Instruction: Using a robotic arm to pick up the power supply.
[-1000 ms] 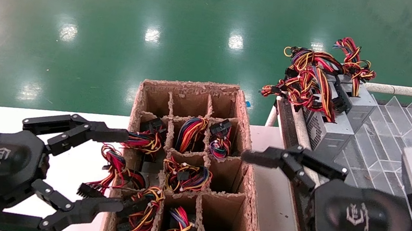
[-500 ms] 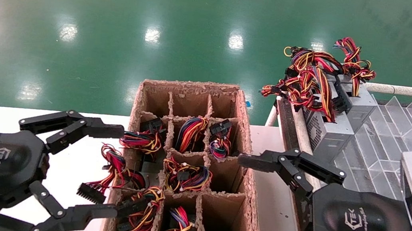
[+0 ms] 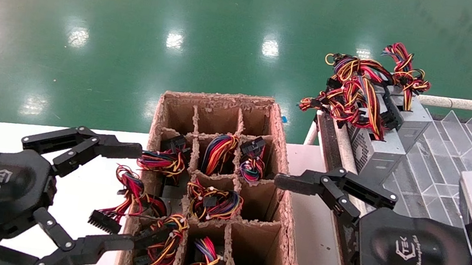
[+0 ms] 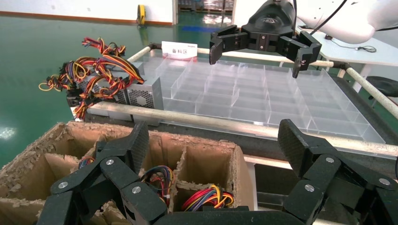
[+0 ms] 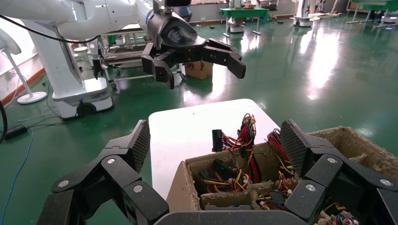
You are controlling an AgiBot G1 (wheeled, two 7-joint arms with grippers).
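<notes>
At the far left of the head view, the left gripper [image 3: 127,196] is hanging over the white table [image 3: 84,196], just beside the left wall of the cardboard box [image 3: 284,232]. Its two black fingers [image 3: 81,145] are standing wide apart, with nothing between them, and their tips are reaching the loose wires [image 3: 135,192] spilling over that wall.

The cardboard box is sitting in the middle, divided by paper walls into compartments. Several compartments are holding bundles of red, yellow, orange and black wires [image 3: 212,201]; the far row and the two nearest right-hand compartments are showing bare cardboard. The bodies under these wires are hidden, so it cannot be told what they are.

To the right of the box, the right gripper [image 3: 270,232] is hovering over the strip of table between the box and the clear tray [image 3: 461,136]. Its fingers [image 3: 334,185] are also spread wide, clamped on nothing, the tips lying near the box's right wall.

Farther right and back, two power supplies [image 3: 376,154] are standing at the far left corner of the clear tray, grey metal boxes touching one another, with a tangled wire bundle [image 3: 357,92] rising from their tops. In the left wrist view one power supply [image 4: 143,96] is showing its round mesh grille. They are well apart from both grippers.
</notes>
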